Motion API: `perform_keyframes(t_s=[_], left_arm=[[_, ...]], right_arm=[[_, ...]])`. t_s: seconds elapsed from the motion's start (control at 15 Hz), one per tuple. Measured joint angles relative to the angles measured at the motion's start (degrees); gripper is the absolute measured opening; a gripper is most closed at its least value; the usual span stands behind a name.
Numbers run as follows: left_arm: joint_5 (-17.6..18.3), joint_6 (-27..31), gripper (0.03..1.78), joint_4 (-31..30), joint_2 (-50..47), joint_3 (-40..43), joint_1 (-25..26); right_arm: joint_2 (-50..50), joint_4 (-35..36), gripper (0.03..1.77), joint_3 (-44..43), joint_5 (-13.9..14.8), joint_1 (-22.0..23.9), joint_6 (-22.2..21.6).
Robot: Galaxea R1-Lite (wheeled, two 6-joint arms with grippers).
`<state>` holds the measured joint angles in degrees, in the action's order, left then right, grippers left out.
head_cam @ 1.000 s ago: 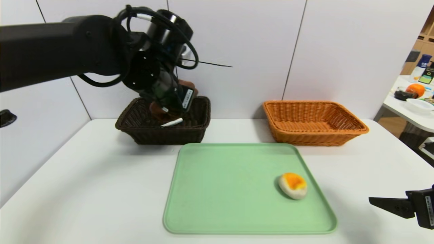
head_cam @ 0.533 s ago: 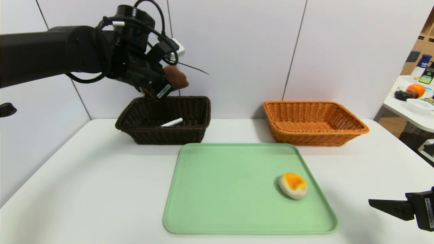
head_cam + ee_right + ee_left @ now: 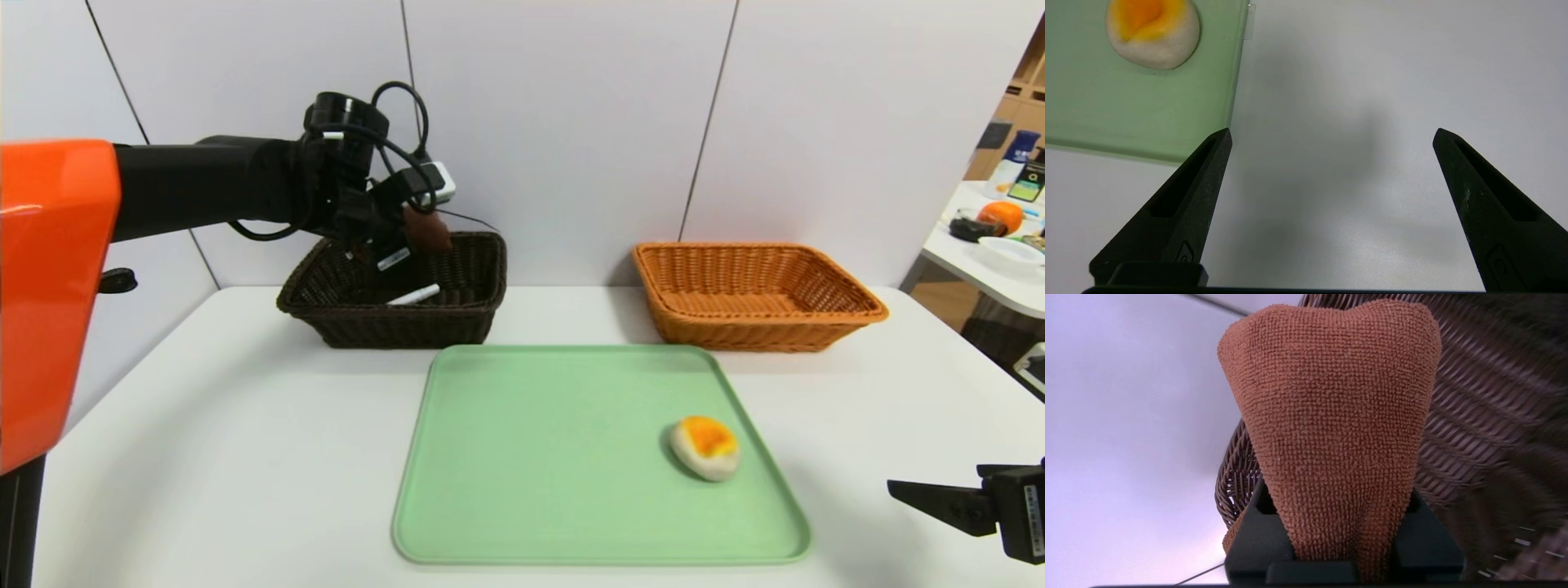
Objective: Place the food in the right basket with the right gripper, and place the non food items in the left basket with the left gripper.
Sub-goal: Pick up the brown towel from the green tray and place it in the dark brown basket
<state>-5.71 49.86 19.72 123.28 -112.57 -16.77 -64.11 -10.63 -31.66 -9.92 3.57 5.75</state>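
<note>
My left end effector (image 3: 1345,539) clamped on the brown towel (image 3: 1331,416)
I hold the towel over the dark brown basket (image 3: 400,327), upper left of the head view, where a white marker (image 3: 415,295) lies inside. My right end effector (image 3: 1333,136) hangs with fingers wide apart, lower right of the frame, above the white surface (image 3: 245,457). Between, the bun (image 3: 705,448) sits on the green tray (image 3: 555,457); the orange-tan basket (image 3: 759,335) stands upper right.

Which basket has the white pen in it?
The dark brown basket, on the robot's left, under the left gripper that holds the towel. The white pen lies inside it; the orange-tan basket has none.
</note>
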Motion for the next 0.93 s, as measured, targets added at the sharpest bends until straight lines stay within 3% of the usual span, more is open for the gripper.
perform_keyframes(t_s=[0.33,0.93], left_arm=[[-0.1,0.96,0.5,-4.53,4.8,-0.09,1.23],[0.04,0.0,0.5,-4.57,6.05,-0.24,1.16]], right_arm=[[0.41,0.27,1.7,0.0,-0.16,0.22,0.09],[0.55,0.66,1.7,0.1,-0.18,0.22,0.02]])
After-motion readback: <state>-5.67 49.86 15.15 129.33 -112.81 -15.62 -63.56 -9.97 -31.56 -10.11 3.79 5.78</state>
